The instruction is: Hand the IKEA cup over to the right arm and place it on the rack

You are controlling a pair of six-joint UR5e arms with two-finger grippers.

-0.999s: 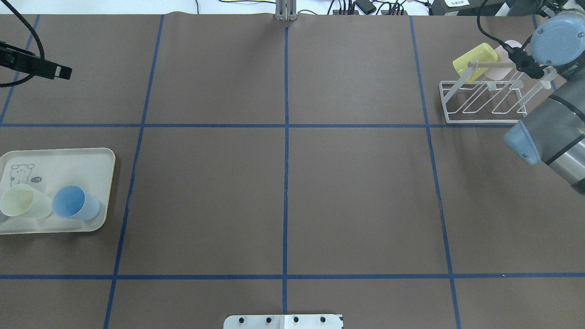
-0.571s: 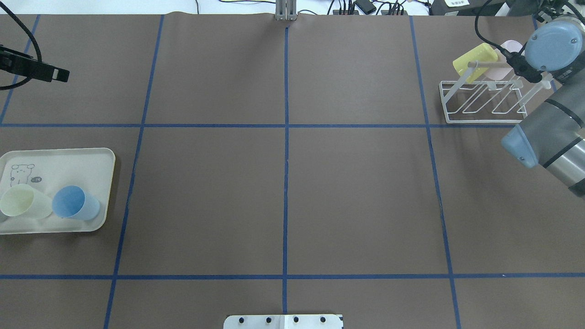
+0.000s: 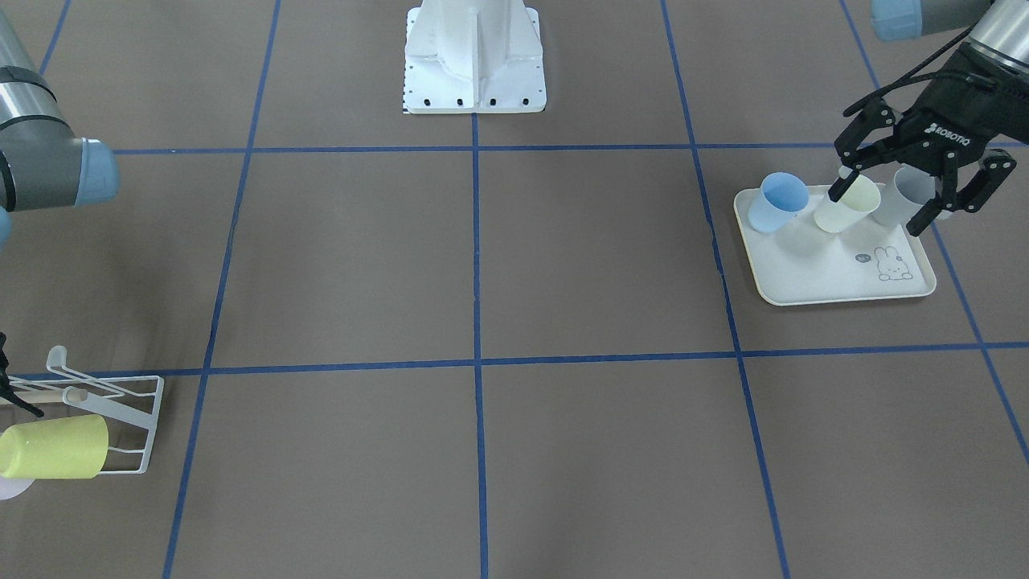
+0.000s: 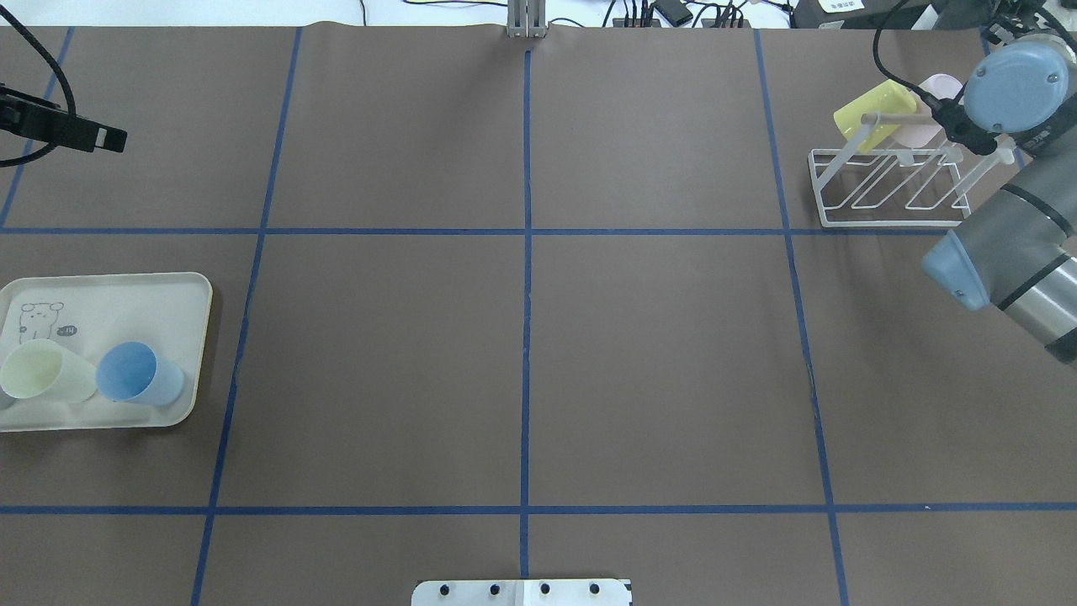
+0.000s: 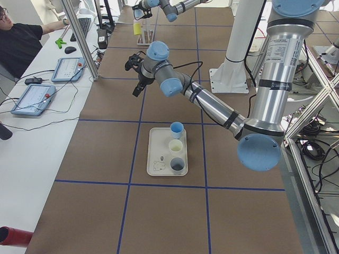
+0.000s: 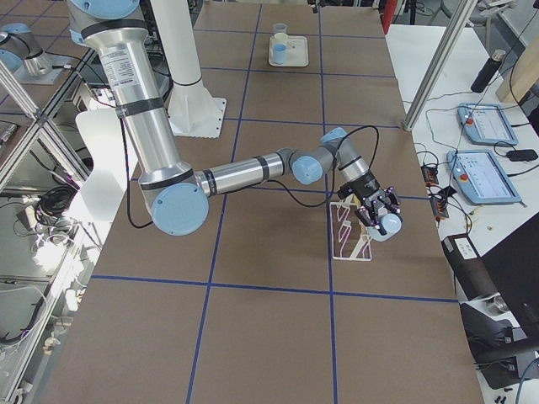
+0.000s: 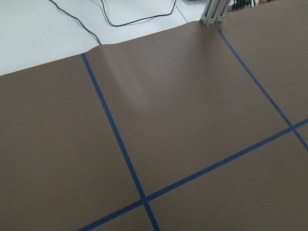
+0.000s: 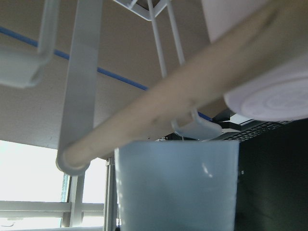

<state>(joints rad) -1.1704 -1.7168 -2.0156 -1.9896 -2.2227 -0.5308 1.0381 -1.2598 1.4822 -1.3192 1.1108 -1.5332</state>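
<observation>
A pale blue-white IKEA cup (image 8: 178, 187) fills the bottom of the right wrist view, right under the white wire rack's wooden rod (image 8: 168, 106) and a prong. In the exterior right view the right gripper (image 6: 376, 219) has this cup (image 6: 389, 225) between its fingers at the rack (image 6: 349, 236); I cannot tell whether it grips. The rack (image 4: 883, 194) carries a yellow cup (image 4: 875, 109) and a pink cup (image 4: 934, 88). My left gripper (image 3: 878, 211) is open and empty, high above the table beyond the tray.
The cream rabbit-print tray (image 4: 126, 295) at the left holds a blue cup (image 4: 139, 374), a pale yellow cup (image 4: 42, 370) and a grey cup (image 3: 900, 201). The right arm's wrist (image 4: 1001, 261) hangs near the rack. An operator (image 5: 21, 42) sits at the far side.
The right arm's wrist has barely moved by the rack. The left arm has barely moved. Tray and cups have not moved.
</observation>
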